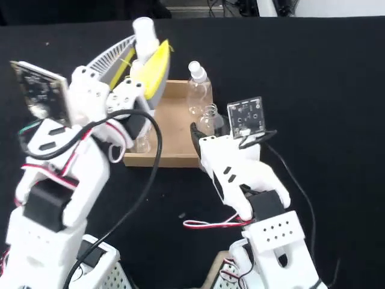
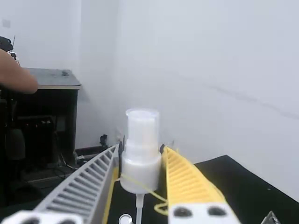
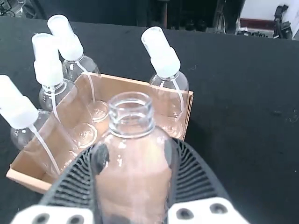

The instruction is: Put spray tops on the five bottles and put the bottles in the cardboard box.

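Right wrist view: four capped bottles appear to stand in the box. Your right end effector grips the fifth bottle, uncapped, at the box's right edge. Your left end effector clamps a top, raised. Capping and boxing that bottle remain.

White arms, black servos, black cables, ribbed yellow, grey, black jaws
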Available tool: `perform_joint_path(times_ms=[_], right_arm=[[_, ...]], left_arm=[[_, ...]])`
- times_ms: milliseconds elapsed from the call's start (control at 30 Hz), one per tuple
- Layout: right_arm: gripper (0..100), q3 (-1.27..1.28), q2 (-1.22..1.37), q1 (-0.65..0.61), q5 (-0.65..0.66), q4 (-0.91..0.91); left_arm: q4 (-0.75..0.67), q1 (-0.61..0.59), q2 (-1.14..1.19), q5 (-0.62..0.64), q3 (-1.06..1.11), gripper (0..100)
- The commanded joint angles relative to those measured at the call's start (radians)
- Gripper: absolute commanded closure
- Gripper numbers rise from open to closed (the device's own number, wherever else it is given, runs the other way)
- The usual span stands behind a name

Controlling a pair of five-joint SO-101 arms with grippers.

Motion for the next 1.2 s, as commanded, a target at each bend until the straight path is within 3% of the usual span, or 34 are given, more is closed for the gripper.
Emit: perform_joint_path(times_ms=[0,133,500,933,1167], right_arm=[[98.7,-0.012,-0.033,-0.015,0.003,-0.052],[98.7,-0.012,-0.033,-0.015,0.005,-0.060],[98.4,-0.005,-0.033,-0.015,0.000,-0.084],[98.4,0.010,-0.033,-0.023,-0.002,-0.100],[98.6,0.073,-0.033,-0.110,0.005,-0.245]], left_arm=[[-0.175,0.008,-0.021,0.008,0.067,97],[-0.272,0.008,-0.021,0.008,0.137,97],[-0.279,0.136,-0.021,0.006,0.150,97],[-0.282,0.173,-0.021,0.008,0.179,97],[-0.282,0.173,-0.021,0.006,0.176,97]])
